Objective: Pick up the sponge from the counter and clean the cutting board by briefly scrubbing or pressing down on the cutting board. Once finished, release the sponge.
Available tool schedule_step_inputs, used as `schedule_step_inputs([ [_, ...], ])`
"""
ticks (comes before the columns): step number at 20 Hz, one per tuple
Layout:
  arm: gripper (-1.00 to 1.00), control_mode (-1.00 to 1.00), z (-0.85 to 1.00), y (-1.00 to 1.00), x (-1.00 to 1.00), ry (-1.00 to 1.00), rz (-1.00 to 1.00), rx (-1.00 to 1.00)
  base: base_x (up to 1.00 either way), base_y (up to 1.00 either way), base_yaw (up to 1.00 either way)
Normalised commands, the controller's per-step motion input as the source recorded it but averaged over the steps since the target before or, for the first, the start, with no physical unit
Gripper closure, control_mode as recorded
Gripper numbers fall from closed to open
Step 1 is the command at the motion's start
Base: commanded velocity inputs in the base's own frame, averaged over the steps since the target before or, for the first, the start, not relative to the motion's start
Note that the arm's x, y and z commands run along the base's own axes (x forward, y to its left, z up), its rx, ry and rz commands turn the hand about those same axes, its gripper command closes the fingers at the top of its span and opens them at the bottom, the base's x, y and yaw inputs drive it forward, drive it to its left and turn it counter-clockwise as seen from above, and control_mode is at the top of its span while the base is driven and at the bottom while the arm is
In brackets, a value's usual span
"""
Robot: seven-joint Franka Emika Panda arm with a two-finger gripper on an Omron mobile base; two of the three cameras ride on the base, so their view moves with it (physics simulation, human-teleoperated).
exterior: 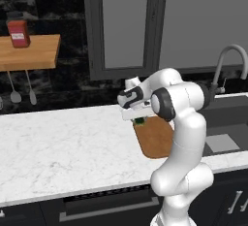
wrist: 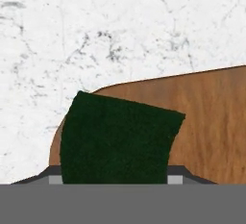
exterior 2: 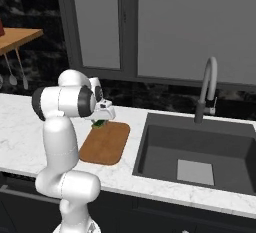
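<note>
We see the white arm folded forward over the counter, its gripper lowered at the far left corner of the cutting board, where the jaws pinch the sponge from both sides. In the left base view only a sliver of dark green peeks out beneath the hand, right at the board's rear edge; in the right base view the sponge shows as a small green patch under the hand, at the far corner of the board. Looking along the gripper in the hand view, we find the sponge's dark green face spread across the lower middle of the picture, sitting skewed over the rounded corner of the cutting board, with white veined counter beyond it. We cannot tell from these angles whether the sponge presses on the wood or hangs just above it. To the right of the board we see a dark sink with a curved faucet behind it. On the left wall a wooden shelf carries a red jar, and utensils hang beneath it.
</note>
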Motion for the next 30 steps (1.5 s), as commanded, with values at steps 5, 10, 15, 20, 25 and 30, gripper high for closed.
schedule_step_inputs([
  [5, 1.00, -1.00, -0.15, -0.30, -0.26, 0.01, 0.00, 0.04, 0.00, 0.00, 0.00],
  [10, 1.00, -1.00, -0.01, -0.88, -0.47, -0.02, 0.00, 0.13, 0.00, 0.00, 0.00],
  [15, 1.00, -1.00, -0.03, -0.91, -0.16, -0.01, 0.00, 0.12, 0.00, 0.00, 0.00],
  [20, 1.00, -1.00, -0.17, -0.75, -0.03, 0.00, 0.00, 0.07, 0.00, 0.00, 0.00],
  [25, 1.00, -1.00, -0.17, 0.28, -0.02, 0.00, 0.00, 0.00, 0.00, 0.00, 0.00],
  [30, 1.00, -1.00, -0.01, 0.92, 0.00, 0.00, 0.00, 0.00, 0.00, 0.00, 0.00],
])
